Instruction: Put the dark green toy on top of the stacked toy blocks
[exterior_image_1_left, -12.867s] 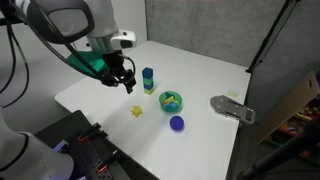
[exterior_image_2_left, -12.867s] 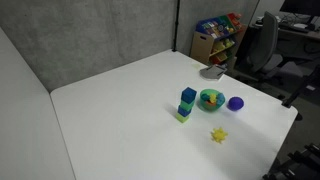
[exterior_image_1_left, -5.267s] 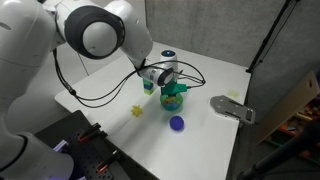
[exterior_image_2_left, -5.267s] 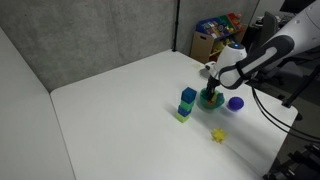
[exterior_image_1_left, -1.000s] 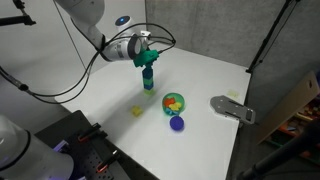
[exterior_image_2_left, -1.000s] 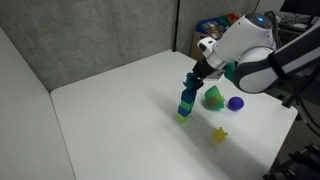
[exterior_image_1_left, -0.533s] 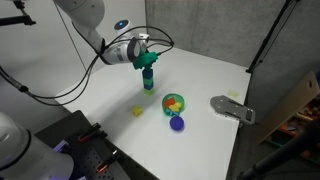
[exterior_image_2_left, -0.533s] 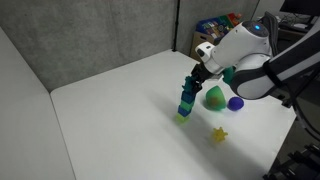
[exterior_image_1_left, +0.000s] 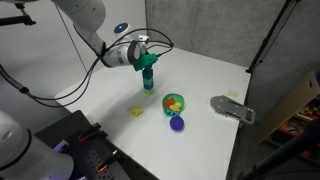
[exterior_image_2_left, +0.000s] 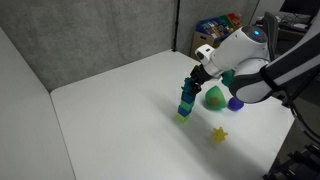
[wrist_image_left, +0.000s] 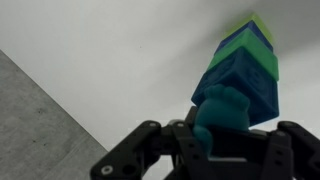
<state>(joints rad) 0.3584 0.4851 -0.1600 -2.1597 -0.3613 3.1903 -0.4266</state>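
Observation:
The dark green toy (wrist_image_left: 226, 104) sits between my gripper's (wrist_image_left: 221, 137) fingers, which are shut on it. In the wrist view it hangs right over the stacked toy blocks (wrist_image_left: 246, 62), a blue cube over a light green one. In both exterior views the gripper (exterior_image_1_left: 148, 64) (exterior_image_2_left: 196, 78) points down just above the stacked toy blocks (exterior_image_1_left: 148, 84) (exterior_image_2_left: 186, 102), with the toy (exterior_image_1_left: 149, 70) at the top cube. Whether toy and top cube touch I cannot tell.
A bright green bowl (exterior_image_1_left: 173, 101) (exterior_image_2_left: 213, 97), a dark blue ball (exterior_image_1_left: 177, 123) (exterior_image_2_left: 236, 102) and a small yellow toy (exterior_image_1_left: 137, 111) (exterior_image_2_left: 218, 134) lie near the stack. A grey flat object (exterior_image_1_left: 232, 108) rests at the table's edge. Shelves and a chair stand beyond the table.
The gripper with the toy has hardly moved over the last second; it stays above the stack. The green bowl has tipped since the earlier pictures; the other objects lie as before.

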